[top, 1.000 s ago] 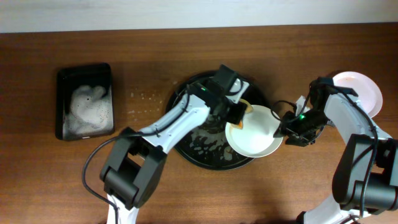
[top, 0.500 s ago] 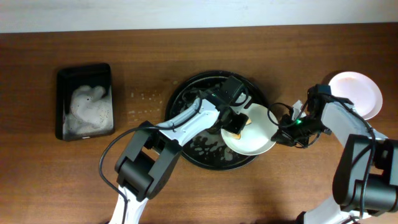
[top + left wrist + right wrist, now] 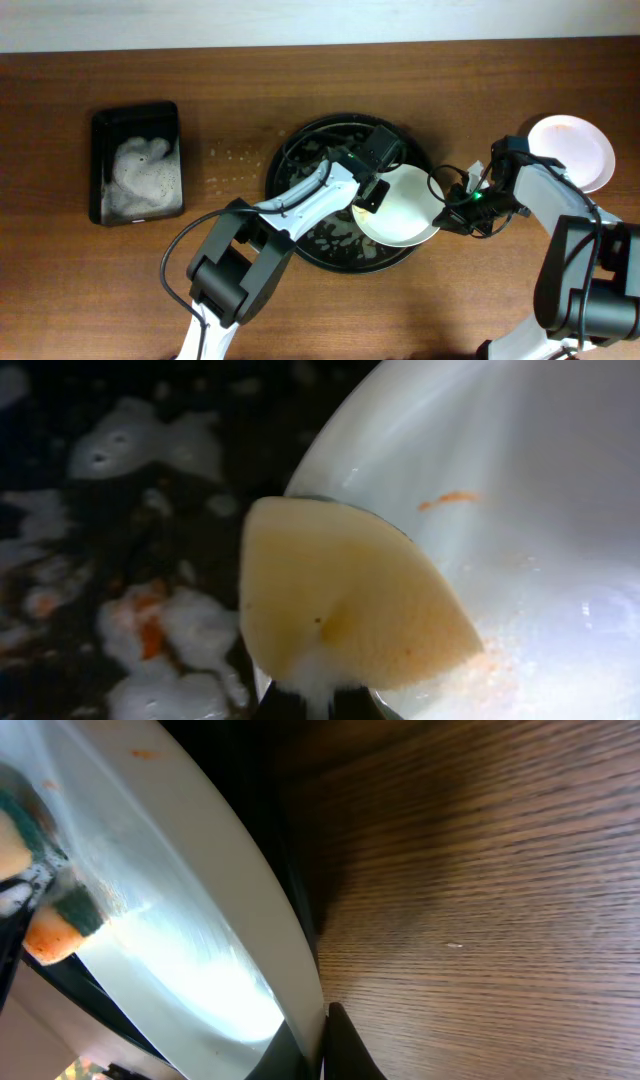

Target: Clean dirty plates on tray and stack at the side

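White plate: at right edge of tray, rim pinched shut by R gripper. Yellow sponge: clamped in L gripper, pressed on plate nr orange smear. Risk: thin rim hold; plate could be levered out by scrub force and dropped onto tray.

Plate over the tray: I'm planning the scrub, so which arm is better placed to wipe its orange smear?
Left. The left pincer holds the sponge on the plate near the smear; the right pincer grips the plate's rim, steadying it.
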Controlling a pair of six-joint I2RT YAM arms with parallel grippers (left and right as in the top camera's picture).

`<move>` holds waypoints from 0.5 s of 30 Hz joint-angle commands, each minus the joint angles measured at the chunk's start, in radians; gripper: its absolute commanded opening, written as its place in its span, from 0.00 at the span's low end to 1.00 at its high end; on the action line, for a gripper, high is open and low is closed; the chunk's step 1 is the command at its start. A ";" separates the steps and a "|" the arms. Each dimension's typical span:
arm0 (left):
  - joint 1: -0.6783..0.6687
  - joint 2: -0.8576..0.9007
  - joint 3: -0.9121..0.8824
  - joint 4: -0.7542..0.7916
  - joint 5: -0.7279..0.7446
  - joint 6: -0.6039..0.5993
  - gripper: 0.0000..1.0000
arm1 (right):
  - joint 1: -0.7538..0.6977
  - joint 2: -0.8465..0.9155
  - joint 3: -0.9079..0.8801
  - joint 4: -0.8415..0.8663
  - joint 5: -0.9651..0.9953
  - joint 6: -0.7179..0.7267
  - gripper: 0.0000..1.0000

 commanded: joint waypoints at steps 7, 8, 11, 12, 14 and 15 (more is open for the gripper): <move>0.064 0.020 0.167 -0.157 -0.197 0.020 0.00 | -0.012 -0.004 -0.010 -0.019 0.083 0.010 0.04; 0.068 0.020 0.188 -0.164 -0.195 0.020 0.00 | -0.012 -0.005 -0.010 -0.019 0.084 0.009 0.04; 0.077 0.020 0.210 -0.172 -0.183 0.020 0.00 | -0.012 -0.010 -0.010 -0.019 0.084 0.009 0.04; 0.083 0.019 0.210 -0.176 -0.159 0.020 0.00 | -0.012 -0.014 -0.009 -0.019 0.084 0.009 0.04; 0.100 0.020 0.209 -0.192 -0.111 0.019 0.00 | -0.012 -0.041 -0.002 -0.026 0.127 0.009 0.04; 0.107 0.020 0.208 -0.195 -0.096 0.019 0.00 | -0.012 -0.054 0.008 -0.036 0.161 0.009 0.04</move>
